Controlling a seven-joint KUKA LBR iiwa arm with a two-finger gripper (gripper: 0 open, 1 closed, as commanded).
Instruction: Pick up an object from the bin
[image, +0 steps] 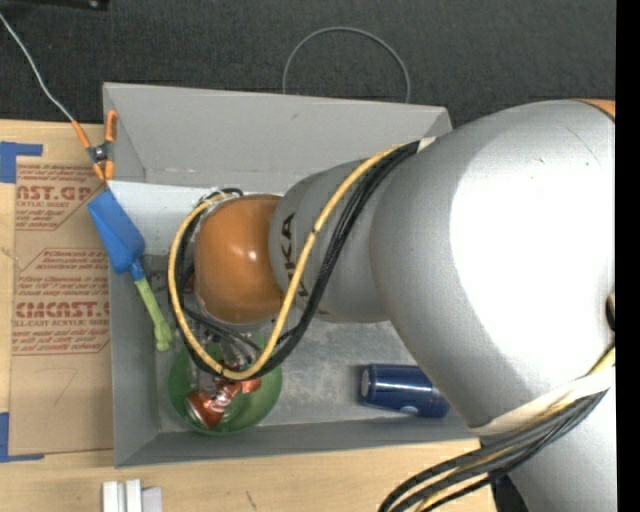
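- Gripper sits low over a round, glossy green dish, tight against the grey metal bin's corner walls; whether it is open or closed cannot be told.
- A dark blue cylinder lies apart from the gripper, bare floor between.
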